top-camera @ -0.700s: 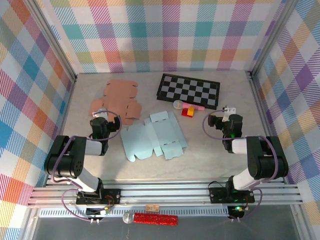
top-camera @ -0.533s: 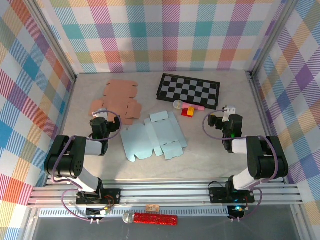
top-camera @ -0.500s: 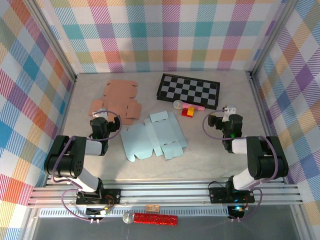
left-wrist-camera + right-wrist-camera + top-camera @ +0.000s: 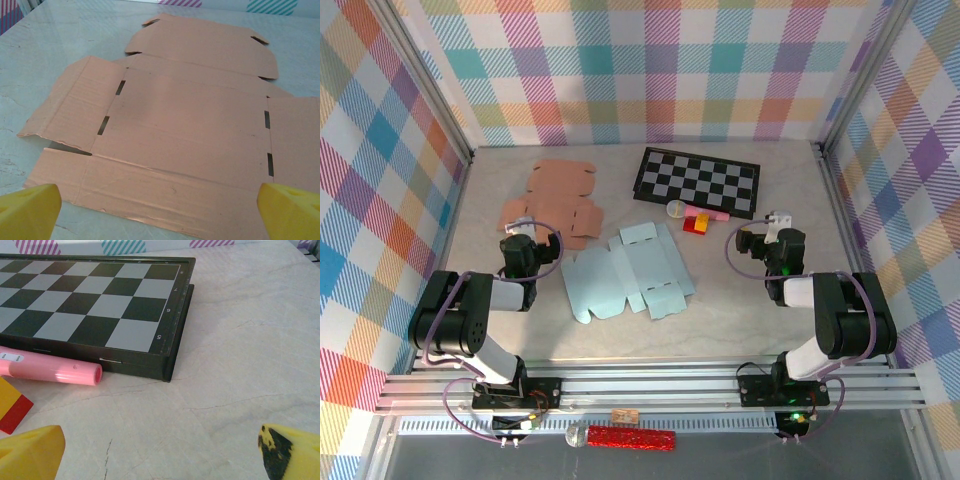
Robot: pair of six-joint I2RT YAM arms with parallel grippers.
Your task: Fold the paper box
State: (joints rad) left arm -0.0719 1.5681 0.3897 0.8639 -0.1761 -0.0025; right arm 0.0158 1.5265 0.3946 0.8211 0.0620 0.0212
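**All still, nothing folded**

Nothing moved since the earlier frame. Left gripper point(image 4: 159, 215) and right gripper point(image 4: 160, 455) gape wide, empty. Light blue box blank point(image 4: 625, 270) lies flat mid-worktop, brown box blank point(image 4: 185, 115) flat toward the left edge; every fold remains.

Lab test cell: plaid walls point(image 4: 640, 70), aluminium frame point(image 4: 650, 385).

Chessboard point(image 4: 698, 181), pink tube point(image 4: 50, 371), red-and-yellow block point(image 4: 697, 224), marble tabletop point(image 4: 740, 300)
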